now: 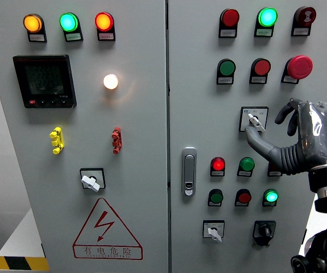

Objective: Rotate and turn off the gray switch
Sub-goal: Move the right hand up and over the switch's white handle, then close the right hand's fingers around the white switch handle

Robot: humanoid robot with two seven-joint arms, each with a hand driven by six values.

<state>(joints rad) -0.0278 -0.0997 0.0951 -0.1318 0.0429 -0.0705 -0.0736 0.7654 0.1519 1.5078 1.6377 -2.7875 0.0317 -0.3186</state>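
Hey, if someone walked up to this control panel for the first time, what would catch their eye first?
Probably the right robot hand, dark grey and reaching in from the right edge, with its fingers at the small grey rotary switch on the right door. Next would be the glowing round white lamp on the left door, beside the black digital meter. The red triangular lightning warning sign sits low on the left door.

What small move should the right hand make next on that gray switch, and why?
Probably close the fingertips onto the gray switch knob before twisting: the right hand is at the switch, but its fingers look spread around it, not clamped.
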